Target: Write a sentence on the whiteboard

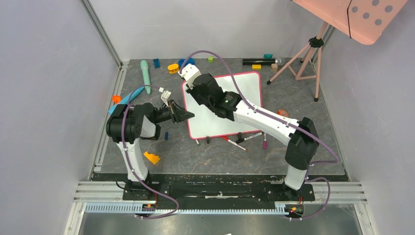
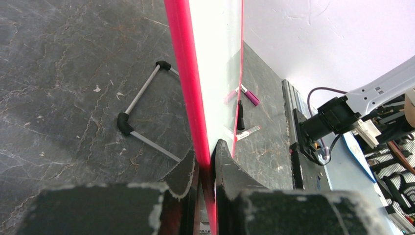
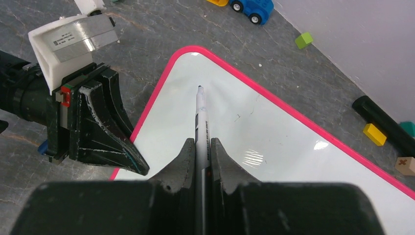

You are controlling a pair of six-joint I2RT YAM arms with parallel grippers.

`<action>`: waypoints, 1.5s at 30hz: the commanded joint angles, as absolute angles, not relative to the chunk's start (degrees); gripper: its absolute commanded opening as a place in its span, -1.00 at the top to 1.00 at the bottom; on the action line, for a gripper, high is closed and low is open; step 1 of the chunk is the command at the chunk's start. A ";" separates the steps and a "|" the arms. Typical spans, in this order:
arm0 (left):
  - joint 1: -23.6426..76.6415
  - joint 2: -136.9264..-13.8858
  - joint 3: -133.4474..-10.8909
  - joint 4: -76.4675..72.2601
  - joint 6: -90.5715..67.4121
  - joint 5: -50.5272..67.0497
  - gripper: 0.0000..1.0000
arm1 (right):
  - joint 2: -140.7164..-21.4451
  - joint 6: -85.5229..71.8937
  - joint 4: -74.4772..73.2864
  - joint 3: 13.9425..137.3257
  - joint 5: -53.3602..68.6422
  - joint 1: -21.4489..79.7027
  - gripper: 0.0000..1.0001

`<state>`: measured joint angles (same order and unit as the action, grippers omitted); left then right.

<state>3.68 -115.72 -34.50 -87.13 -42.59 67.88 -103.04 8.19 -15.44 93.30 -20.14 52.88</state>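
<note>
Grey and marbled, the desk (image 1: 220, 156) is carrying the whiteboard (image 1: 210, 125), which is lying ahead of both arms with its face blank: no sentence is showing on it yet. The left tool (image 2: 211, 152) is pinching the whiteboard's pink frame at its left edge, one finger on each side, probably to keep the board from sliding under the pen's push. The right tool (image 3: 200, 144) is reaching over the whiteboard's far left corner, pressed together on a marker (image 3: 201, 115) whose tip is pointing at the white face near that corner, a sensible start for a first line. Whether the tip is touching, I cannot tell. The top view is hiding that tip under the right wrist; only the right wrist view is showing it. The left wrist view is showing the clamp edge-on, plus a wire foot (image 2: 142, 95) lying beside the frame and spare pens (image 2: 247, 95) off the whiteboard's near edge.
</note>
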 commanded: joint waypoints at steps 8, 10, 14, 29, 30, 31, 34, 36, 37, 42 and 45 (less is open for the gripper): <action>4.33 -117.87 -30.15 -89.21 -23.84 53.10 0.94 | -100.28 5.09 -12.42 92.26 -18.13 52.03 1.00; 4.31 -118.37 -30.69 -89.21 -24.26 54.24 0.95 | -100.50 4.24 -13.43 92.71 -18.13 52.00 1.00; 4.31 -118.10 -30.58 -89.21 -23.99 54.71 0.95 | -100.33 1.48 -15.40 93.62 -18.10 51.47 1.00; 5.69 -116.89 -32.18 -89.21 -27.18 53.77 0.96 | -98.66 -1.90 -15.01 93.69 -17.05 49.75 1.00; 5.92 -116.66 -32.09 -89.21 -27.30 53.35 0.96 | -98.50 -1.69 -15.02 93.60 -17.05 49.75 1.00; 5.89 -116.32 -31.89 -89.21 -27.24 53.16 0.96 | -98.23 -1.63 -14.87 93.58 -17.05 49.66 1.00; 5.95 -114.88 -31.08 -89.21 -25.97 54.09 0.96 | -97.43 -1.34 -14.57 93.02 -16.80 49.59 1.00; 5.70 -114.06 -30.43 -89.21 -24.36 55.58 0.96 | -96.94 -1.24 -14.29 92.62 -16.79 49.48 1.00; 5.27 -113.78 -30.05 -89.21 -23.73 56.39 0.96 | -96.67 -1.23 -14.20 92.41 -16.73 49.42 1.00; 3.17 -113.14 -29.73 -89.21 -27.19 55.26 0.96 | -95.42 -1.20 -13.45 91.00 -16.61 49.31 1.00; 3.17 -112.89 -29.66 -88.73 -27.37 55.38 0.96 | -94.71 -1.06 -13.03 89.98 -16.78 49.29 1.00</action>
<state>5.10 -112.07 -30.65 -87.37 -39.18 62.43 -97.69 -1.04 -16.12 91.11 -16.78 49.60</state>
